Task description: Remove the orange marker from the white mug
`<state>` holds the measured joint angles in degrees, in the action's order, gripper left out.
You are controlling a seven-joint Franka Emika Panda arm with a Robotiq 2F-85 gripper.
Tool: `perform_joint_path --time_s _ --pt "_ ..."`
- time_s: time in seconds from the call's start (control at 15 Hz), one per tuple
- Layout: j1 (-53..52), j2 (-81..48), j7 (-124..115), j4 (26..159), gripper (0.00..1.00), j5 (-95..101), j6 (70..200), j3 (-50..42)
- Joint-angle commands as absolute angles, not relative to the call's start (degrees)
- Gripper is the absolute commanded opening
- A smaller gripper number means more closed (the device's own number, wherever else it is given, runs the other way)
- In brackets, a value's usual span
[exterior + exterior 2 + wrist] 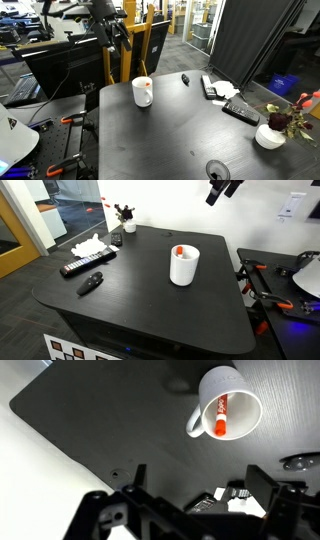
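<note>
- white mug (142,93): upright near the middle of the black table (170,140), well apart from the remote (88,262) and the flowered bowl (269,137).
- orange marker (220,415): inside the mug, leaning against the inner wall, upper end about level with the rim.
- gripper (200,490): jaws spread wide, nothing between them; high above the table and off to one side of the mug in both exterior views.
- step in hand, as a judgement: the approach, with no contact made yet.
- first bring the gripper over the mug's mouth, centring on the marker's upper end rather than on the mug.
- turn the wrist to set the jaws either side of the slim barrel, not along it.
- narrow the opening before descending, to fit inside the rim without knocking the wall.
- come down slowly and only far enough to catch the top of the marker; no need to reach the bottom.
- close firmly, then lift along the marker's lean, straight out of the mouth.
- watch for dragging or tipping a light mug; stop on any sign of the mug rising.
</note>
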<state>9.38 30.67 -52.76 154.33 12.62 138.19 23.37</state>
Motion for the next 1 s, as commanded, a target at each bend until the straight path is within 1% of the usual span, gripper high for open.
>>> perform_joint_path --time_s 0.0,0.47,0.73,0.93 --pt "7.6 29.1 -55.4 154.2 1.0 14.9 138.3 21.8" --pt "7.8 26.9 -57.8 153.4 1.0 15.1 139.2 21.7" --pt "11.1 26.4 -71.4 152.8 1.0 19.4 138.0 24.2" --pt "10.5 25.4 -79.9 152.7 1.0 20.7 137.4 23.6"
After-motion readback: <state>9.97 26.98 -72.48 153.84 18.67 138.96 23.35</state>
